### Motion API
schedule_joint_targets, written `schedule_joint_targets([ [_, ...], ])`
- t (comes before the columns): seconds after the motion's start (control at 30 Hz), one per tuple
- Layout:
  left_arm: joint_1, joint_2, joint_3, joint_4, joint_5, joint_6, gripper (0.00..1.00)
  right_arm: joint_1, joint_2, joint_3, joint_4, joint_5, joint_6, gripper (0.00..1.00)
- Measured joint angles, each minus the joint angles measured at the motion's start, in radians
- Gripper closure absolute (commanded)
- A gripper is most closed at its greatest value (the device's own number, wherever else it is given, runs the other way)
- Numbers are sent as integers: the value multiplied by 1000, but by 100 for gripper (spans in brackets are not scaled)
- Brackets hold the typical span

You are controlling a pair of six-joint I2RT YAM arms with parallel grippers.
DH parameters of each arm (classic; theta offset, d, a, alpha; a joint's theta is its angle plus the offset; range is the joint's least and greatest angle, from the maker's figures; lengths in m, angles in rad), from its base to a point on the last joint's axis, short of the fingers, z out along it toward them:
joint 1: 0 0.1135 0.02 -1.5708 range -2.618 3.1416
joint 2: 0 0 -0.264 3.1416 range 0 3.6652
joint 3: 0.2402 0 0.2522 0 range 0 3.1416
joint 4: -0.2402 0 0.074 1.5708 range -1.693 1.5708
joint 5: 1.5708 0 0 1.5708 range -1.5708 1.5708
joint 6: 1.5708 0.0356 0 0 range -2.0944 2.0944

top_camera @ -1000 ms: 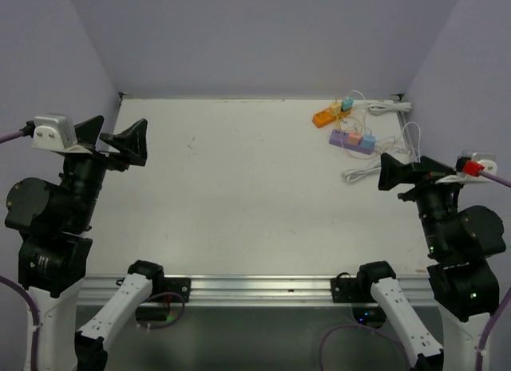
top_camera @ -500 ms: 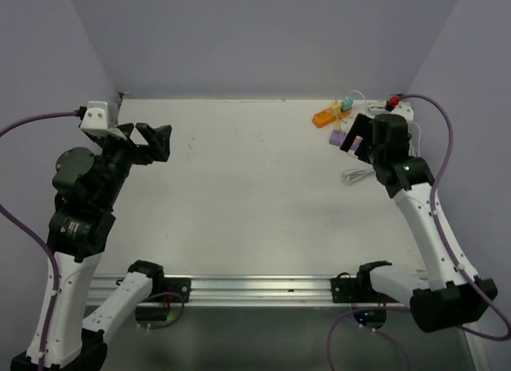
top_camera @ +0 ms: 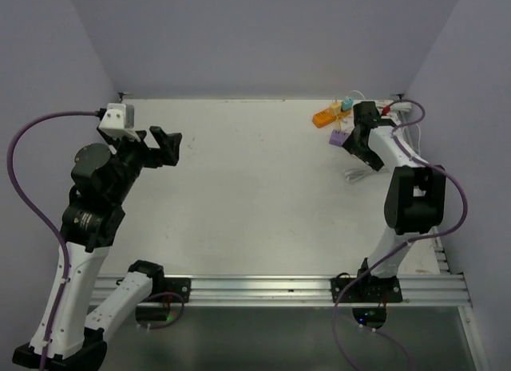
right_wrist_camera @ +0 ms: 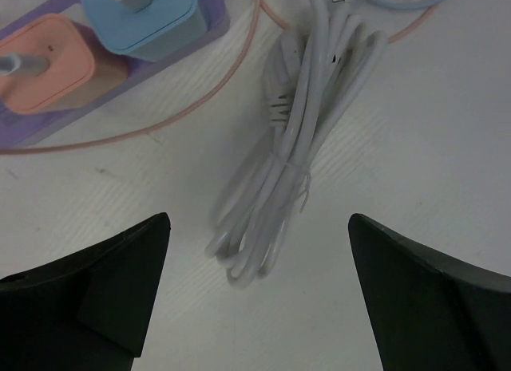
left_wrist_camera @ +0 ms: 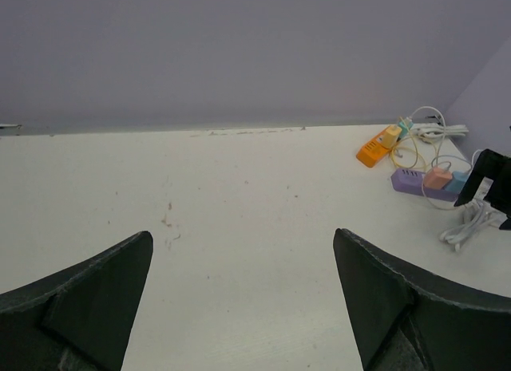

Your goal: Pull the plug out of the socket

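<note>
A purple socket strip (right_wrist_camera: 88,96) lies at the far right of the table, with a pink plug (right_wrist_camera: 44,64) and a blue plug (right_wrist_camera: 148,16) seated in it. My right gripper (right_wrist_camera: 257,219) hovers open just near of it, over a bundled white cable (right_wrist_camera: 295,140), holding nothing. In the top view the right gripper (top_camera: 357,151) covers most of the purple strip (top_camera: 338,137). My left gripper (top_camera: 164,144) is open at the far left, well away; in its own view the left gripper (left_wrist_camera: 242,234) faces the purple strip (left_wrist_camera: 411,180) across bare table.
An orange socket strip (top_camera: 327,116) with a teal and a yellow plug lies behind the purple one. Another bundled white cable lies in the back right corner by the wall. A thin pink cord (right_wrist_camera: 200,108) loops round the purple strip.
The right arm has come down and slightly left, its gripper now over the white cable beside the purple strip. The left arm has come down and moved its gripper slightly right.
</note>
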Motion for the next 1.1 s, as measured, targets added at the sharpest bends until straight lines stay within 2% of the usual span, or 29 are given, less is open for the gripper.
schedule_joint_targets([
  [0.2,-8,7,-8,8,6,0,0,-57,140,56,-21,4,85,9],
  [0.4,-10,16,-22,14,8,0,0,-100,179,56,-19,-1,134,28],
  [0.53,-10,20,-23,13,8,-2,0,-109,188,55,-10,-25,137,52],
  [0.7,-11,15,-37,19,17,-18,0,-109,190,35,3,-41,128,73],
  [0.83,-11,14,-38,19,18,-18,1,-114,188,26,14,-50,123,99],
  [1.1,-11,2,-38,19,18,-18,0,-121,125,-64,88,-87,112,100],
])
